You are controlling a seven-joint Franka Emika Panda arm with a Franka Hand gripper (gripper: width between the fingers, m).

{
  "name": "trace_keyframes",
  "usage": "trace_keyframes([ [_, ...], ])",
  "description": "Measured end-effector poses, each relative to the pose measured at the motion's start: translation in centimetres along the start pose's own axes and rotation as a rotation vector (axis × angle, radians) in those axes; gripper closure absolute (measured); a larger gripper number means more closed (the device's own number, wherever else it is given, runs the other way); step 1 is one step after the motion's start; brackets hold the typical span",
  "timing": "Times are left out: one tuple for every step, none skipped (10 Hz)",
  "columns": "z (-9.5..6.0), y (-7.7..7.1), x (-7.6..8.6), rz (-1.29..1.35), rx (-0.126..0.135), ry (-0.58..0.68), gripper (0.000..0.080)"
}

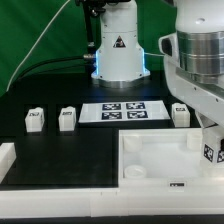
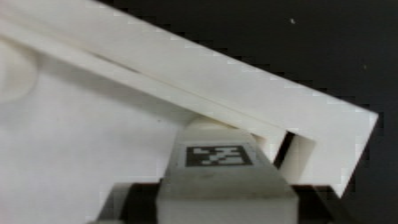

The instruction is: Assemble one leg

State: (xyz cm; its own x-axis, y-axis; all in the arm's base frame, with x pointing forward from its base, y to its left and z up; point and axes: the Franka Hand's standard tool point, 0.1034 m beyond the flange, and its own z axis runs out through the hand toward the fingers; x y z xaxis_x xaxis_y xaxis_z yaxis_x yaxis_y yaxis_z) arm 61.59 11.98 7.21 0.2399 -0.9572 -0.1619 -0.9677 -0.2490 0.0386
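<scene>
My gripper (image 1: pixel 212 140) is at the exterior view's right, shut on a leg (image 1: pixel 213 152), a small white block with a black-and-white tag. It holds the leg over the right side of the large white tray-like part (image 1: pixel 150 172). In the wrist view the held leg (image 2: pixel 217 158) shows its tag between my dark fingers (image 2: pixel 146 200), close against the tray's raised corner wall (image 2: pixel 267 95). I cannot tell whether the leg touches the tray. Three more legs stand on the black table: two at the left (image 1: pixel 34 120) (image 1: pixel 68 118) and one at the right (image 1: pixel 181 113).
The marker board (image 1: pixel 122 111) lies flat in the middle, in front of the robot base (image 1: pixel 118 55). A white raised piece (image 1: pixel 6 160) sits at the exterior view's left edge. The arm's white body (image 1: pixel 200 60) fills the upper right.
</scene>
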Motion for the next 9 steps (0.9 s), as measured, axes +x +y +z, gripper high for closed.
trace_keyframes([
  [-0.03, -0.16, 0.06, 0.134, 0.011, -0.004, 0.0508],
  [-0.05, -0.24, 0.10, 0.205, 0.017, -0.005, 0.0508],
  [-0.08, -0.37, 0.13, 0.324, 0.025, -0.006, 0.0508],
  [-0.12, -0.49, 0.14, 0.427, 0.031, -0.003, 0.0508],
  [-0.14, -0.55, 0.13, 0.484, 0.036, 0.001, 0.0508],
  [-0.18, -0.65, 0.26, 0.571, 0.043, -0.005, 0.0508],
  [-0.26, -0.72, 0.51, 0.600, 0.049, -0.007, 0.0508],
  [-0.28, -0.73, 0.51, 0.600, 0.050, -0.005, 0.0508],
  [-0.21, -0.72, 0.42, 0.572, 0.049, -0.005, 0.0508],
])
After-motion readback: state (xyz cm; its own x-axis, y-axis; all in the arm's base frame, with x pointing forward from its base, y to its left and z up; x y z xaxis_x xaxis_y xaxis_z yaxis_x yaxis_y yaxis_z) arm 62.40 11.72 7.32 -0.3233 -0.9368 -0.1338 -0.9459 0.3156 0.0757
